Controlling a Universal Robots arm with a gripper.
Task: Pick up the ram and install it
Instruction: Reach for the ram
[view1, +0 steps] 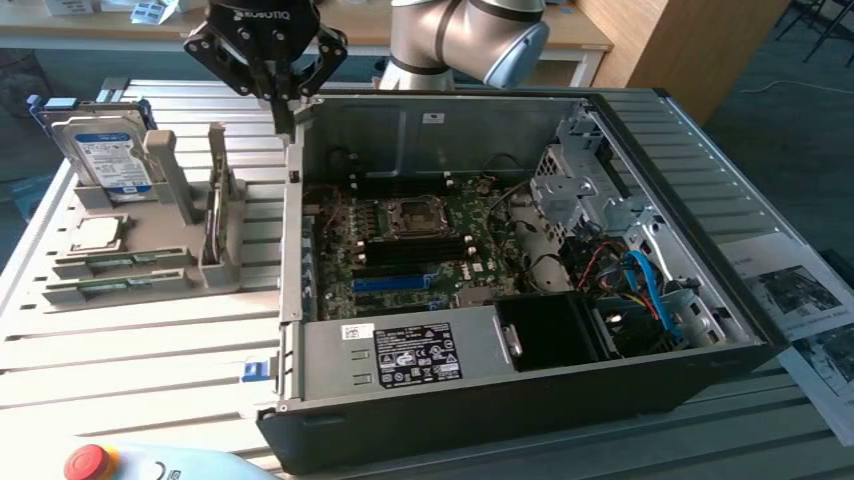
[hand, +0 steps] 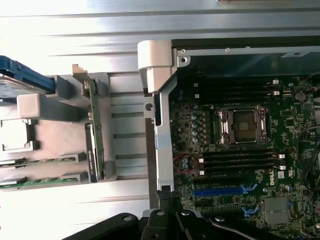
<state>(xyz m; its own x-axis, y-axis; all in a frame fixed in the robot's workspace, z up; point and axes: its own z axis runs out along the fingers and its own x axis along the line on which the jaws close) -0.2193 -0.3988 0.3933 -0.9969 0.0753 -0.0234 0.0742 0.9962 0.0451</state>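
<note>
Overhead, shut claw at the case wall; ram sits in its holder

Up in the upper left of the exterior view, the claw (view1: 284, 126) points straight down with its fingers pressed together, and no part shows between them. Its tips hang over the top edge of the case (view1: 288, 250) wall, near the back corner. Whether they touch the metal I cannot tell. The wrist view puts the same tips right above that wall's rim.

Just beside the wall, toward the exterior view's left, the grey holder (view1: 180, 215) stands on the slatted table (view1: 147, 350). An expansion card stands on its long edge in a slot of that holder, on the side nearest the case and apart from the claw. The wrist view shows its green edge running parallel to the case wall. Two ram sticks (view1: 118, 263) lie flat in grooves at the holder's lower left. A chip (view1: 96, 235) rests in a pocket above them, and a drive (view1: 110, 150) stands upright at the holder's far end.

On the other side of the wall, the case lies open with the board (view1: 467, 250) facing up. A socket (view1: 411, 215) sits mid-board, black slots (view1: 400, 250) run just below it, and a blue slot (view1: 394, 283) lies lower still. A supply (view1: 414, 355) fills the near side. A red button (view1: 88, 462) shows at the bottom left corner.
</note>
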